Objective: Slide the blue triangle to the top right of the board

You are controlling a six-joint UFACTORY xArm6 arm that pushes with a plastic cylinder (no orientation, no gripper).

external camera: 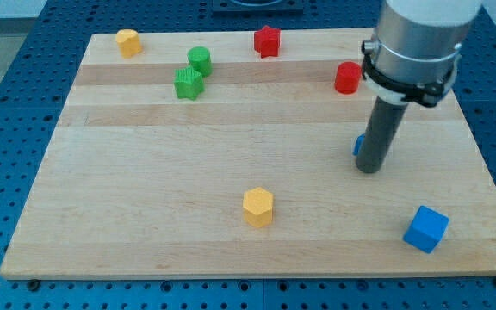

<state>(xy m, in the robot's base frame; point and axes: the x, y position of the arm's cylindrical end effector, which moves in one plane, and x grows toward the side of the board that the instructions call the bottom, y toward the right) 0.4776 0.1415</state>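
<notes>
- Eight blocks at most show on the wooden board [145, 172], and the one we care about is the hardest to see: the blue triangle [358, 145] is only a sliver of blue peeking out at the view's left side of our rod, in the right half of the board, roughly midway between its top and bottom edges.
- We carry no pincer, so there is nothing to be released or clenched; our tip [368, 169] rests on the board, touching or just beside the blue triangle, on its right and bottom side as far as we can judge.
- Progress, as we judge it: contact seems made, but the triangle is well short of the top right corner. The push up and to the right remains.
- A red cylinder [348, 77] sits near the top edge, above the triangle and slightly to its left; we judge it should not get in the way.
- Elsewhere: a blue cube [425, 229] near the bottom right corner, a yellow hexagon [257, 207] towards the bottom edge, a red star [267, 41] at the top edge, a green cylinder [200, 60] touching a green star [189, 83], and a yellow block [127, 42] near the top left corner, its shape unclear.
- Hidden: most of the triangle, so we cannot confirm its shape or exact contact; the arm's body covers the top right corner.
</notes>
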